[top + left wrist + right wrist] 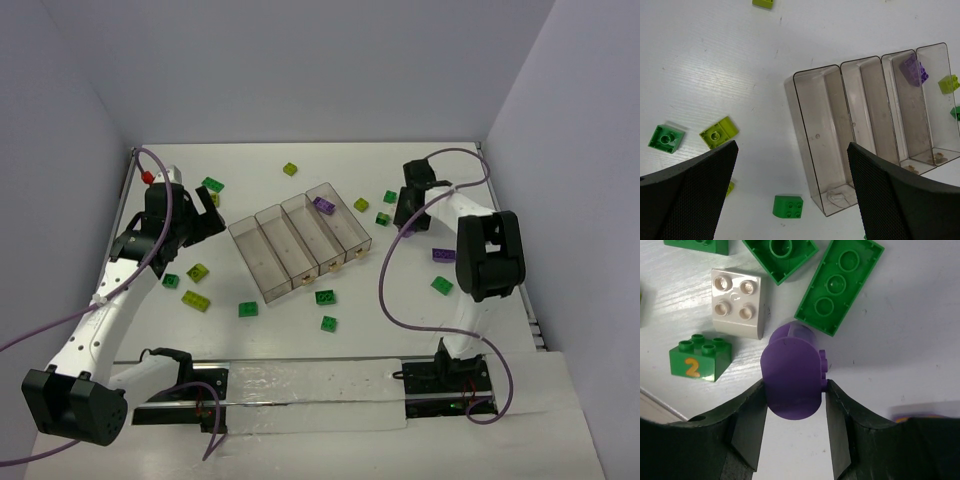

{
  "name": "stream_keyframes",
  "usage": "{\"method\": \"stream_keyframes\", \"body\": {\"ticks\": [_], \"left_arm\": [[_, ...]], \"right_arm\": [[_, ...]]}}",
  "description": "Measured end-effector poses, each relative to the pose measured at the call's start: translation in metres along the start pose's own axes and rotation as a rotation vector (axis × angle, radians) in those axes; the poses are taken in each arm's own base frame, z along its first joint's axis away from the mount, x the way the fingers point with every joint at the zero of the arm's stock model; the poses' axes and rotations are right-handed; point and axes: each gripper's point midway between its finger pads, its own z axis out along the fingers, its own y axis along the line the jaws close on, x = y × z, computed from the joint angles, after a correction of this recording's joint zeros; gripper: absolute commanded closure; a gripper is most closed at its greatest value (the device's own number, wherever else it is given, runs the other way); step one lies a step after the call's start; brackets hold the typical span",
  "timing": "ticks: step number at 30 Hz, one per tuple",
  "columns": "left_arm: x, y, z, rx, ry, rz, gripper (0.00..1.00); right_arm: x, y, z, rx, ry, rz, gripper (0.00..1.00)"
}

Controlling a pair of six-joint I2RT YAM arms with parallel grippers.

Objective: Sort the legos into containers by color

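The clear four-compartment tray (262, 262) lies mid-table; it also shows in the left wrist view (812, 150). One purple lego (323, 204) lies in its third compartment from the left (913, 70). My right gripper (405, 220) is shut on a rounded purple lego (792, 372), low over the table right of the tray, its fingers (747, 420) pressing both sides. My left gripper (205, 222) is open and empty left of the tray, its black pads (690, 195) wide apart. Green, yellow-green and purple legos lie scattered around the tray.
By the right gripper lie a white lego (737, 302), a green one marked 2 (700, 360) and a flat green one (839, 285). A purple lego (443, 254) lies further right. Green (788, 206) and yellow-green (719, 132) legos lie under the left gripper.
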Motion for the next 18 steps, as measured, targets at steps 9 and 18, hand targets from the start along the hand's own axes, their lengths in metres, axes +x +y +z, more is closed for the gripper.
{"method": "stream_keyframes", "body": {"ticks": [9, 18], "left_arm": [[0.001, 0.001, 0.0, -0.003, 0.002, 0.001, 0.01], [0.002, 0.004, -0.002, -0.015, 0.004, 0.002, 0.01]], "right_arm": [[-0.022, 0.049, -0.104, -0.186, -0.217, -0.028, 0.73], [-0.029, 0.157, -0.135, -0.376, -0.251, -0.154, 0.69]]}}
